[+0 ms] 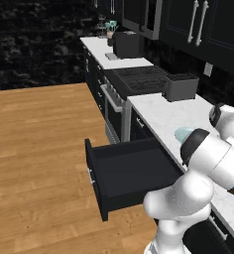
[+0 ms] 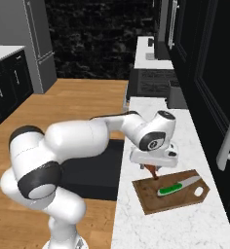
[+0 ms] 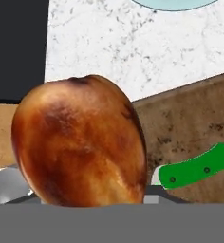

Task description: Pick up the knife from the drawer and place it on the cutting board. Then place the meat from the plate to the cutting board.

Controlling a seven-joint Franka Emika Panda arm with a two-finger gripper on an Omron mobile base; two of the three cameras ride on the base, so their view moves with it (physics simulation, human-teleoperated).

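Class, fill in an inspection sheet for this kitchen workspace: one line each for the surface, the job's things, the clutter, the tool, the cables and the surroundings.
Surface: white marbled counter.
Job's things: knife lies on the cutting board; meat is held over the board's edge nearest the drawer; plate sits on the counter with nothing seen on it; drawer stands open.
Clutter: a black toaster beside the stove.
Tool: tool shut on the meat, above the board.
Cables: nothing seen.
Surroundings: wooden floor, dark cabinets, black brick wall.
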